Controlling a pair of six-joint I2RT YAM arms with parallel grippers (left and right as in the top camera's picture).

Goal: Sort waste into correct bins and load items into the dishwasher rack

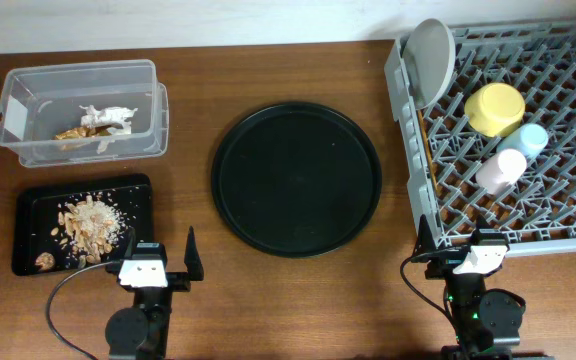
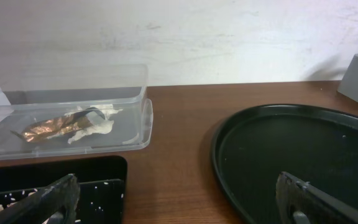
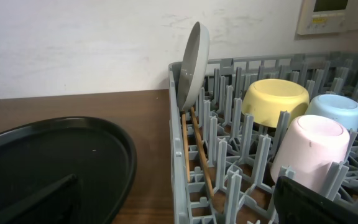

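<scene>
- Grey plastic lattice: the dishwasher rack [image 1: 558,195] fills the right end of the wooden table [image 1: 198,60]. A pale grey-green plate [image 1: 430,60] stands on edge in its far left corner.
- A yellow bowl [image 1: 495,108] sits among the pegs just right of the plate. A light blue cup [image 1: 531,140] and a pink cup [image 1: 500,170] sit side by side nearer the arms.
- A pair of thin wooden chopsticks [image 3: 202,155] lies in the rack along its left wall, below the plate.
- At far left, the clear plastic box [image 1: 78,68] holds crumpled white paper [image 1: 108,117] and a brown-gold wrapper [image 1: 70,131].
- Just in front of the box, the shallow black tray [image 1: 38,200] carries beige, flaky food scraps [image 1: 90,222].
- The large round black tray [image 1: 296,180] lies between the bins and the rack.
- The left gripper [image 1: 151,248] hangs near the table's front edge beside the shallow tray, jaws spread wide, gripping nothing.
- The right gripper [image 1: 460,240] hangs at the rack's near left corner, jaws spread wide, nothing between them.
</scene>
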